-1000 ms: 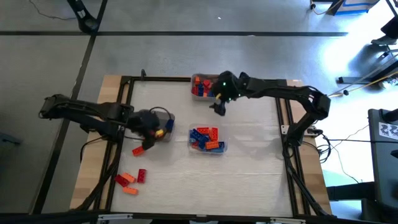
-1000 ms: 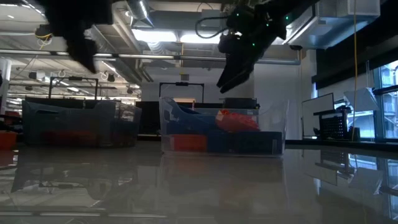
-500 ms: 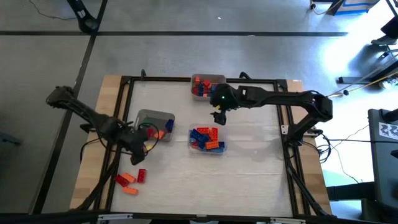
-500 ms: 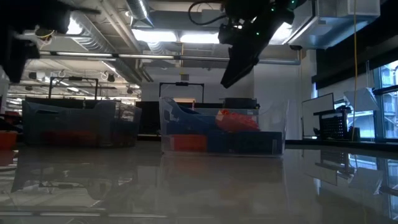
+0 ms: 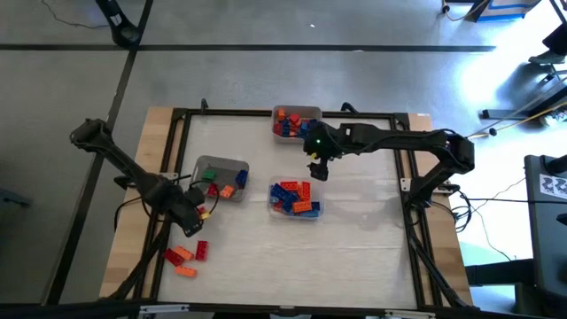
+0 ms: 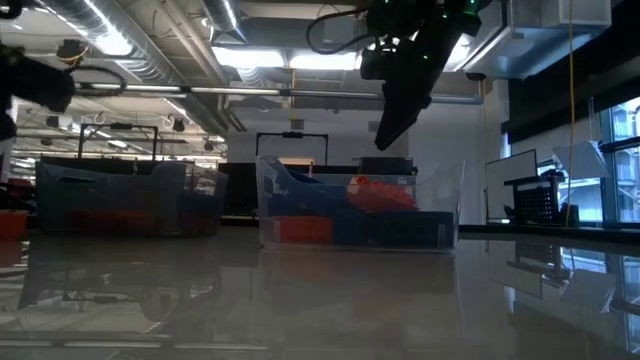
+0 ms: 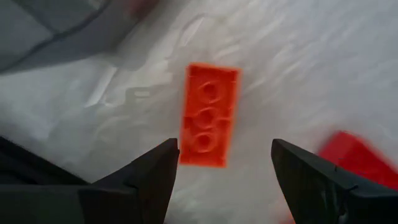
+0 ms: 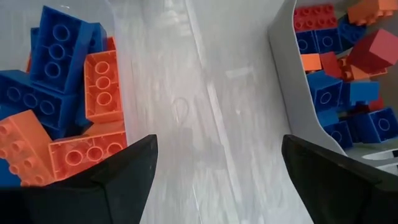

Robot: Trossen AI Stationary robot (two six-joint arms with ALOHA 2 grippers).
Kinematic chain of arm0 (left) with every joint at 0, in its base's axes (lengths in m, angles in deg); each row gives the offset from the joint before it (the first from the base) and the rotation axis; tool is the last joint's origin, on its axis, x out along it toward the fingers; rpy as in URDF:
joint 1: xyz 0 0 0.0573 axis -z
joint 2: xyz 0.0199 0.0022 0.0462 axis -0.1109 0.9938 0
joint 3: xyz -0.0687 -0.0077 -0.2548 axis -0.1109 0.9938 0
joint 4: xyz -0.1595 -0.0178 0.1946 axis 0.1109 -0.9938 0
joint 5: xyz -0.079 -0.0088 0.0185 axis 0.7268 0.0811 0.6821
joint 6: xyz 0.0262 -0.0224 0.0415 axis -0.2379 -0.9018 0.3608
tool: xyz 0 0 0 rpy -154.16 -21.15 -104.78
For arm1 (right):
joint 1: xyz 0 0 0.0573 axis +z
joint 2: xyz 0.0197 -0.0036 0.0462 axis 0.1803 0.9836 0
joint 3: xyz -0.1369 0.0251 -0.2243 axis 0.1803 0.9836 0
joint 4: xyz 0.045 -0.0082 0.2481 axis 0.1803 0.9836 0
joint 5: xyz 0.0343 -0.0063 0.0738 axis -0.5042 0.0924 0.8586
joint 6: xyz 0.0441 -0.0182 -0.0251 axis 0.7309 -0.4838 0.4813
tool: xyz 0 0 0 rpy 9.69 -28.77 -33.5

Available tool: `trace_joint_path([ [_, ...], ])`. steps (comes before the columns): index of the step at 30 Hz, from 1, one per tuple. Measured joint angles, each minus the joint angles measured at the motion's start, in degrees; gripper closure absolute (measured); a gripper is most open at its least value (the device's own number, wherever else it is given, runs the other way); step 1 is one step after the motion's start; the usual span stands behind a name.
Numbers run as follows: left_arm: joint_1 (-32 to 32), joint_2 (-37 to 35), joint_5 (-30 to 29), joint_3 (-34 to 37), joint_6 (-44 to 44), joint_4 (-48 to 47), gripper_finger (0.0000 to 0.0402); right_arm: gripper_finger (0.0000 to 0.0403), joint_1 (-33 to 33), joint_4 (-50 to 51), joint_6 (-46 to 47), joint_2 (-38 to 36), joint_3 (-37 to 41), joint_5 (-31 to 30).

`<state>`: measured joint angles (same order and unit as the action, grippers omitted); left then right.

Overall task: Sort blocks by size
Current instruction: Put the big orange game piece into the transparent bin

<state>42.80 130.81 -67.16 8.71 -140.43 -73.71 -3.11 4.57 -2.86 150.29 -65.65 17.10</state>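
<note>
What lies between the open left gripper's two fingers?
An orange block lies flat on the table between the left gripper fingers, untouched, in the left wrist view.

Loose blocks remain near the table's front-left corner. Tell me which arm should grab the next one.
Left. The left gripper hangs open right above a loose orange block, while the right gripper hovers between two trays, far from those blocks.

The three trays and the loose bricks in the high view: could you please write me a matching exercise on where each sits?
1. far tray
2. middle tray
3. left tray
4. loose bricks

A. near left corner
B. below right gripper
C. table's far edge
D. beside left gripper

Pairs: 1-C, 2-B, 3-D, 4-A
</note>
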Motion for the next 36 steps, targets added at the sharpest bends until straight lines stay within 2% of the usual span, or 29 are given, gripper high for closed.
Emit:
trace_joint_path([
  [7, 0.0, 0.0, 0.0, 4.0, 1.7, 3.3, 0.0155, 0.0062, 0.0, -0.7, 0.0, 0.0, 0.0, 0.0],
  [18, -0.1, 4.7, 0.0, 7.7, 2.4, 7.5, 0.0159, 0.0062, 0.0, -1.1, 0.0, 0.0, 0.0, 0.0],
  [21, -0.1, 5.2, 0.0, 7.7, 3.2, 8.2, 0.0183, 0.0062, 0.0, -1.4, 0.0, 0.0, 0.0, 0.0],
  [28, -0.1, 5.3, 0.2, 7.4, 4.5, 9.0, 0.0275, 0.0062, 0.0, 0.6, 0.3, 0.0, 0.0, 0.0],
  [32, -0.1, 5.4, 0.6, 4.1, 7.4, 9.3, 0.0280, 0.0062, 0.0, 5.4, 2.3, -0.9, 0.0, 2.9],
  [36, -0.9, 5.3, -0.2, -1.8, 10.9, 8.9, 0.0278, 0.0062, 1.1, 6.0, 3.3, -3.1, 0.0, 5.2],
])
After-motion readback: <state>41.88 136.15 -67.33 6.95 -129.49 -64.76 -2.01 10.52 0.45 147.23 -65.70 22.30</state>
